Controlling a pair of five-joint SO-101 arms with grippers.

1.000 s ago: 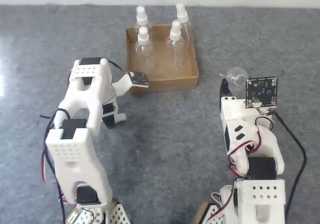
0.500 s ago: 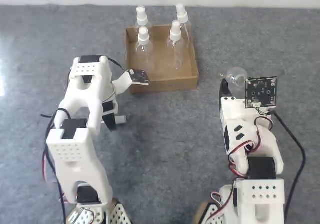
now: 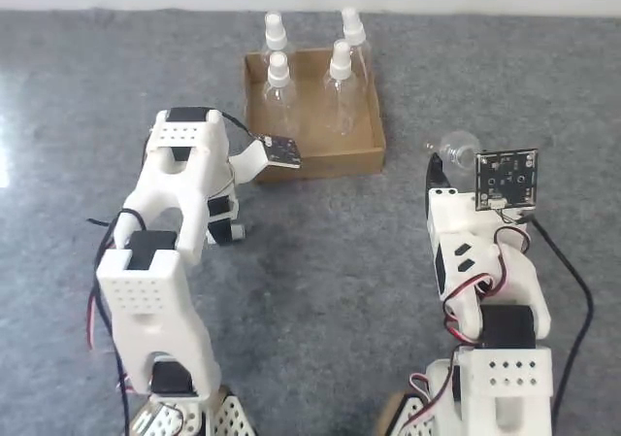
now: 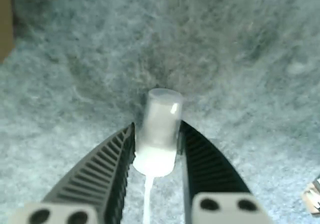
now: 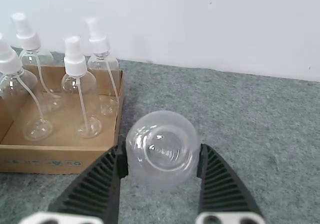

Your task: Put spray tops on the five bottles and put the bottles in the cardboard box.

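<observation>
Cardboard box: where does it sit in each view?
High view: brown cardboard box top centre, on the grey felt table.
Left wrist view: brown sliver at the frame edge, likely its wall.
Right wrist view: its front wall beyond the right gripper, capped bottles inside.
Shared landmark: the table.

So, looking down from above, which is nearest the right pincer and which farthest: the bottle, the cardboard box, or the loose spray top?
1. The bottle, gripped in the right pincer itself.
2. The cardboard box, next along, toward the left arm's side.
3. The spray top, farthest, across the table in the left pincer.
</observation>
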